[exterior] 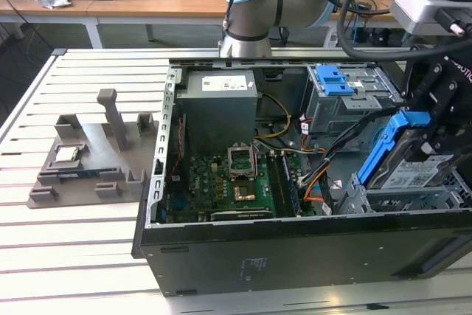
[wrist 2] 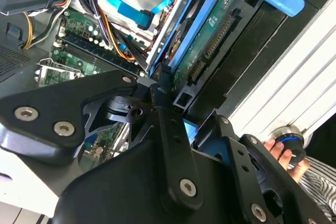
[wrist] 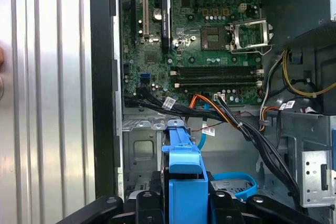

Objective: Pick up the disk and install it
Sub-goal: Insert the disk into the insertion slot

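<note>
The disk (exterior: 414,170) is a silver drive with a white-and-blue label in a blue plastic frame. It hangs tilted over the drive bay (exterior: 413,201) at the exterior view's right end of the open computer case (exterior: 221,248). My gripper (exterior: 428,134) is shut on it from above. In the second wrist view the disk (wrist 2: 210,40) shows edge-on, with its green board and connector, between the black fingers (wrist 2: 167,116). In the first wrist view its blue frame (wrist: 184,179) sits between the fingers (wrist: 149,203), above the bay floor.
Inside the case lie the motherboard (exterior: 221,186), orange and black cables (wrist: 231,116) and a second blue bracket (exterior: 332,79) on the upper cage. A grey fixture (exterior: 110,119) with a small chip (exterior: 68,154) stands at the exterior view's left. A person's hand (wrist 2: 283,150) is near the case.
</note>
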Robot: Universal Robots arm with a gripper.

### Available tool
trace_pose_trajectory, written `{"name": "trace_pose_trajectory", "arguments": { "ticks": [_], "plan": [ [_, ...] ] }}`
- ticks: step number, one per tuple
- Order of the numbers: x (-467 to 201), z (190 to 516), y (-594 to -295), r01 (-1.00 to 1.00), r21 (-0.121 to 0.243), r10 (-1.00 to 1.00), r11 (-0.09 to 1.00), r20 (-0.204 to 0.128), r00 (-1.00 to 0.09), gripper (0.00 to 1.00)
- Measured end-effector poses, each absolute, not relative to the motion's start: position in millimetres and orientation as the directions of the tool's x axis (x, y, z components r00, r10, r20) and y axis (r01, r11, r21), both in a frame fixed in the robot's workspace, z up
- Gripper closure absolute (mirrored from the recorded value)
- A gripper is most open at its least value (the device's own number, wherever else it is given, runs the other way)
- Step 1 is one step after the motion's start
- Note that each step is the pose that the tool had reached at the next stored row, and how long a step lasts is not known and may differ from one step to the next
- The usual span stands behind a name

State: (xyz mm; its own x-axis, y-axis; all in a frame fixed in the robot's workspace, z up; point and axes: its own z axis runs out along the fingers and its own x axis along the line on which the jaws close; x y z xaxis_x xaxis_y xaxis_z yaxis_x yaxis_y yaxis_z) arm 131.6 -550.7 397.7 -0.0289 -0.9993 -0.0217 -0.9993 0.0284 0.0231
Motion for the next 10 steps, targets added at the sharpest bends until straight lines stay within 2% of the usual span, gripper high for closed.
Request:
{"name": "trace_pose_trajectory", "arguments": {
  "ticks": [8,10],
  "plan": [
    [131.6,395.8,-550.7,-0.999,0.023,-0.999,0.028,-0.021,-0.029,0.62],
    [131.6,395.7,-550.7,-0.999,0.023,-0.999,0.028,-0.022,-0.029,0.5]
  ]
}}
